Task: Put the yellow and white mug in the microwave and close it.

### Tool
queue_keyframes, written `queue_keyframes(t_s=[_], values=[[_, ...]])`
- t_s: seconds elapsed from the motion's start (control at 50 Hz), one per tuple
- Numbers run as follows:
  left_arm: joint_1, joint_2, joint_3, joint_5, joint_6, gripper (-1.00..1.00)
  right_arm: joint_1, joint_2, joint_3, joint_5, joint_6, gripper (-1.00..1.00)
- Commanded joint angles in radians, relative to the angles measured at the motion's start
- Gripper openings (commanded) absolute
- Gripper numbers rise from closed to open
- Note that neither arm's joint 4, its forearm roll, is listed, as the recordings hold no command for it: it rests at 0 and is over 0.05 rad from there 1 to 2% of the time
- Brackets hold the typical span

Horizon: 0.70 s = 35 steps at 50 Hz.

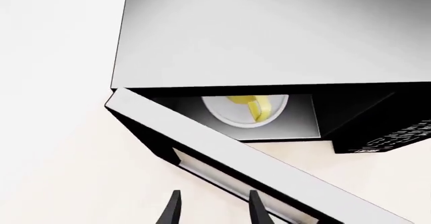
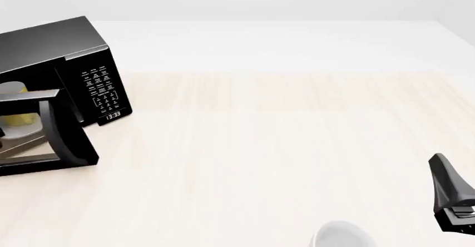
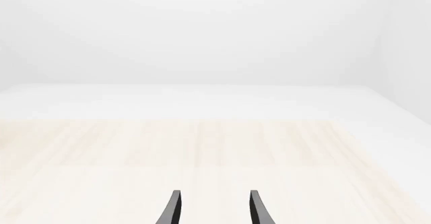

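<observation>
The black microwave (image 1: pixel 256 37) stands at the table's far left (image 2: pixel 67 63), its door (image 1: pixel 222 158) hinged partly open (image 2: pixel 63 133). Inside, the yellow and white mug (image 1: pixel 253 105) sits on the round white turntable plate (image 1: pixel 232 115); in the front view a strip of yellow mug (image 2: pixel 22 118) shows behind the door. My left gripper (image 1: pixel 214 209) hovers just outside the door's outer face, open, nothing between its fingers; it is out of the front view. My right gripper (image 3: pixel 214 209) is open and empty over bare table at the near right (image 2: pixel 444 172).
A plain white-grey cup (image 2: pixel 337 237) peeks in at the table's front edge, left of my right gripper. The microwave's button panel and clock display (image 2: pixel 104 91) face the table's middle. Light wood tabletop (image 2: pixel 282 147) spreads between the microwave and the right arm.
</observation>
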<state>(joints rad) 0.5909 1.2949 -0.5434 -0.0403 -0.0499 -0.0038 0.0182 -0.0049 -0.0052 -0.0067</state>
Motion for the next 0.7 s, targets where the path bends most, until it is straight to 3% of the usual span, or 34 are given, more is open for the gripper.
queue_keyframes(t_s=[0.02,0.7], values=[[-0.021,0.002,-0.031,-0.025,-0.001,1.0,0.0,-0.002,0.001,0.001,0.0,1.0],[-0.054,0.145,-0.123,-0.085,0.0,1.0,0.0,-0.001,0.001,0.0,0.0,1.0]])
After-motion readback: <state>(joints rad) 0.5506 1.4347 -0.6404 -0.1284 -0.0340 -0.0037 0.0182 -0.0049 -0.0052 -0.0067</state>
